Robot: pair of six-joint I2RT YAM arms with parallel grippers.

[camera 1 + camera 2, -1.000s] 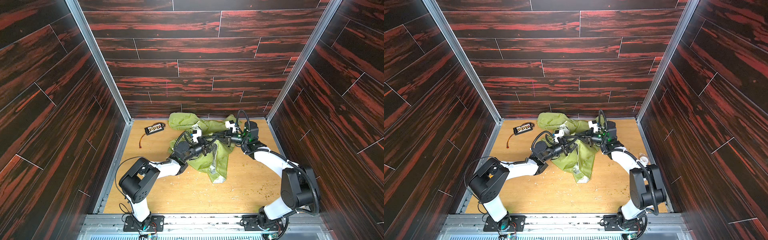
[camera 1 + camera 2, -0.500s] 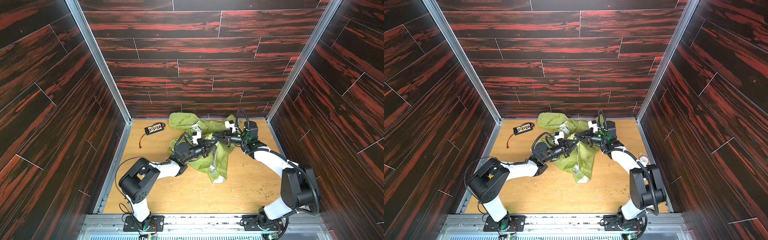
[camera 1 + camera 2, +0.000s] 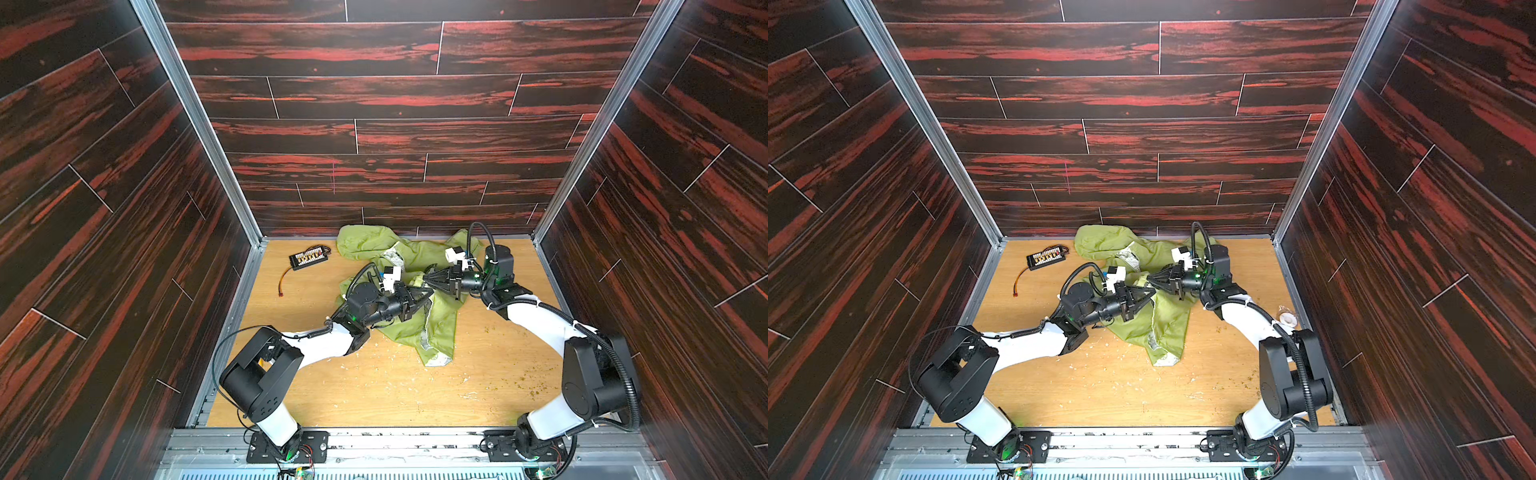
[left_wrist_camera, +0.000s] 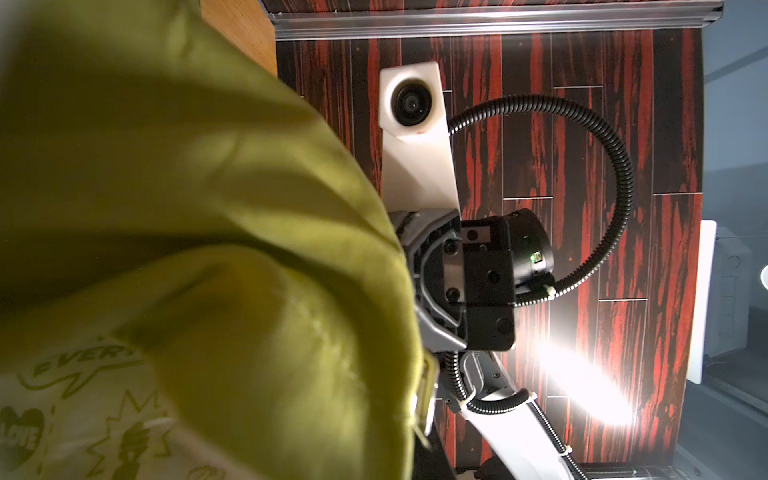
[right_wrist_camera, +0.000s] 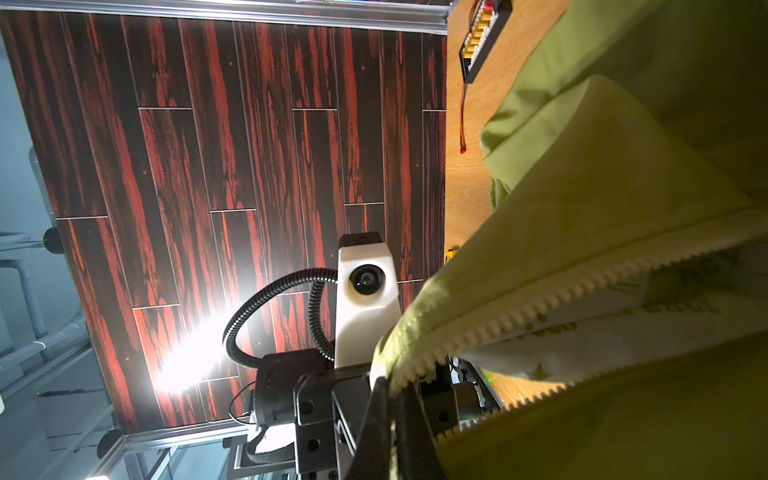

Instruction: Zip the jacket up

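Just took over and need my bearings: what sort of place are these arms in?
Probably a purpose-built robot test cell: dark wood-pattern wall panels in aluminium framing box in a wooden tabletop, and the left arm and right arm are bolted to a metal base rail.

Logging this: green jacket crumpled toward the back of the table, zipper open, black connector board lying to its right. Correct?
Not quite: the black connector board lies to the left of the jacket, not its right, as both top views show. The rest stands: the jacket is crumpled toward the back of the table, and the right wrist view shows its zipper open.
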